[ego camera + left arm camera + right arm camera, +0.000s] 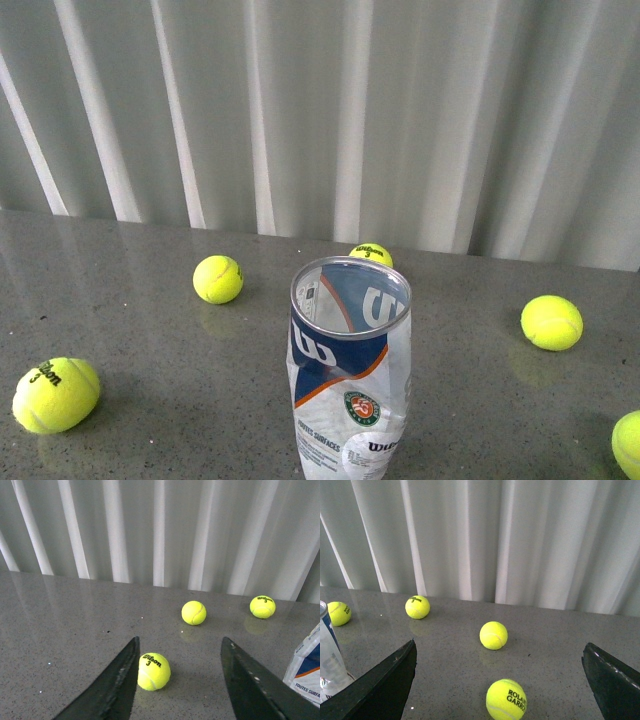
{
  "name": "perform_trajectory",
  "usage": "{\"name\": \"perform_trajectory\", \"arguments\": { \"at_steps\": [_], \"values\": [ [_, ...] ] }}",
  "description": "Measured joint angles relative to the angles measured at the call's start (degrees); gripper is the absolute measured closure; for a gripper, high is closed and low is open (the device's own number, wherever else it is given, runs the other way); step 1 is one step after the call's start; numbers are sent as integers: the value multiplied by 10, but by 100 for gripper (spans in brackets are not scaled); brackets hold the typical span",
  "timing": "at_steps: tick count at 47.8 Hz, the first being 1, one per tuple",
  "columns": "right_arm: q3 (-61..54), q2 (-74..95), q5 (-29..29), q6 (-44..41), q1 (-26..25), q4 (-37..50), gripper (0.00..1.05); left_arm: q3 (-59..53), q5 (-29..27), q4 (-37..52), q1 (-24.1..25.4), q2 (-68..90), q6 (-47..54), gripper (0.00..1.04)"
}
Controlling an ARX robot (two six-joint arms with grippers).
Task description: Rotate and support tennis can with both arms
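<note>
The tennis can [345,390] stands upright on the grey table [130,330] at the front middle. Its metal rim [350,262] is open at the top, and the blue-and-white Wilson label with an orange stripe faces me. Neither arm shows in the front view. My left gripper [180,640] is open and empty, low over the table; the can's label edge [305,672] lies outside one jaw, apart from it. My right gripper [500,646] is open wide and empty; the can [327,655] stands just beyond one jaw.
Several yellow-green tennis balls lie loose around the can: one at the back left [218,279], one behind the rim [370,254], one at the right [551,322], one at the front left [55,394]. A Wilson ball [153,671] lies beside a left jaw. A Roland Garros ball [506,699] lies between the right jaws. A white curtain [320,110] closes the back.
</note>
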Motion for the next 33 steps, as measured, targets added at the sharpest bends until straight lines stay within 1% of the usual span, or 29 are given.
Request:
{"name": "perform_trajectory", "arguments": {
  "at_steps": [3, 6, 7, 11, 13, 14, 17, 33],
  "values": [
    [0, 0, 0, 0, 0, 0, 7, 0, 0, 0, 0, 0, 0, 37],
    [0, 0, 0, 0, 0, 0, 7, 0, 0, 0, 0, 0, 0, 27],
    [0, 0, 0, 0, 0, 0, 7, 0, 0, 0, 0, 0, 0, 25],
    [0, 0, 0, 0, 0, 0, 7, 0, 0, 0, 0, 0, 0, 11],
    [0, 0, 0, 0, 0, 0, 7, 0, 0, 0, 0, 0, 0, 6],
    [0, 0, 0, 0, 0, 0, 7, 0, 0, 0, 0, 0, 0, 5],
    [0, 0, 0, 0, 0, 0, 7, 0, 0, 0, 0, 0, 0, 7],
    [0, 0, 0, 0, 0, 0, 7, 0, 0, 0, 0, 0, 0, 7]
  ]
}}
